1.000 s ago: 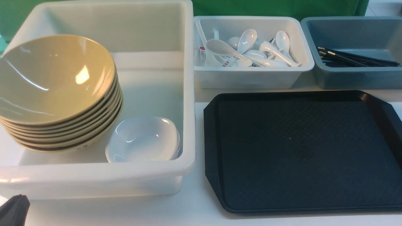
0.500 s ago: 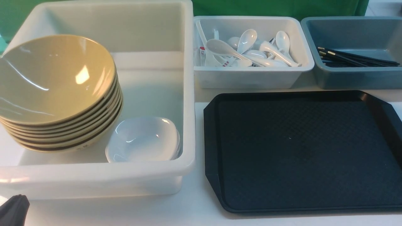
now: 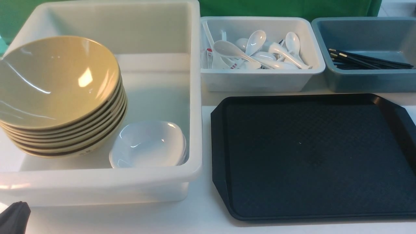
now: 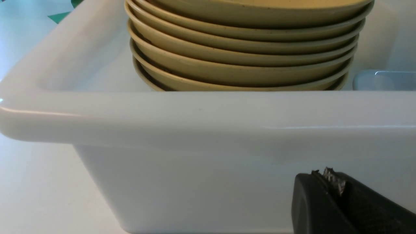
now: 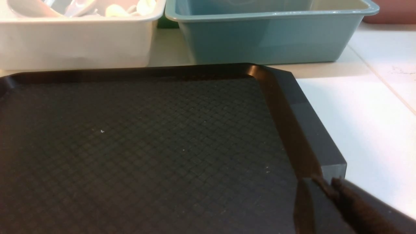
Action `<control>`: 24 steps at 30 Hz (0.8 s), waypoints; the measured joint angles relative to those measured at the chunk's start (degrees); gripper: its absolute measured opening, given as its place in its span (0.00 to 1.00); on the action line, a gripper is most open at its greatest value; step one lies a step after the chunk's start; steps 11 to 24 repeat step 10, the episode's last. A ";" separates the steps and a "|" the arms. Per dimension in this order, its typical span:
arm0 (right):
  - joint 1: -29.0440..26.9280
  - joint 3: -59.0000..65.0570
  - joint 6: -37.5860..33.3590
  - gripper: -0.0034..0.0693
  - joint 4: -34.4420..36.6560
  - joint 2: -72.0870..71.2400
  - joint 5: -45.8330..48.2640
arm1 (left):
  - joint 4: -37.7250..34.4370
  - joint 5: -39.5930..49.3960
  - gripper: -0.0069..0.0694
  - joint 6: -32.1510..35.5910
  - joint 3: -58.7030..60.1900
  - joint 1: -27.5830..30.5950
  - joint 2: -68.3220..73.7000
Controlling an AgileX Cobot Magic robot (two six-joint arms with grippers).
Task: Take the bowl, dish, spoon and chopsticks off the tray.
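The black tray lies at the right front with nothing on it; its textured floor fills the right wrist view. Several mustard bowls stand stacked in the large white bin, with small white dishes stacked beside them. White spoons lie in the small white bin. Black chopsticks lie in the grey-blue bin. My left gripper is shut and empty, low in front of the large bin's near wall. My right gripper is shut and empty over the tray's right rim.
The three bins line the far and left sides of the white table. A green backdrop rises behind them. Bare white table shows to the right of the tray and along the front edge. The left gripper's tip shows at the bottom left corner.
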 joint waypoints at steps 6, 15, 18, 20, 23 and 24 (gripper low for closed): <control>0.00 0.00 0.00 0.19 0.00 0.00 0.00 | 0.00 0.00 0.08 0.00 0.00 0.00 0.00; 0.00 0.00 0.00 0.20 0.00 0.00 0.00 | 0.00 0.00 0.08 0.00 0.00 0.00 0.00; 0.00 0.00 0.00 0.20 0.00 0.00 0.00 | 0.00 0.00 0.08 0.00 0.00 0.00 0.00; 0.00 0.00 0.00 0.20 0.00 0.00 0.00 | 0.00 0.00 0.08 0.00 0.00 0.00 0.00; 0.00 0.00 0.00 0.20 0.00 0.00 0.00 | 0.00 0.00 0.08 0.00 0.00 0.00 0.00; 0.00 0.00 0.00 0.20 0.00 0.00 0.00 | 0.00 0.00 0.08 0.00 0.00 0.00 0.00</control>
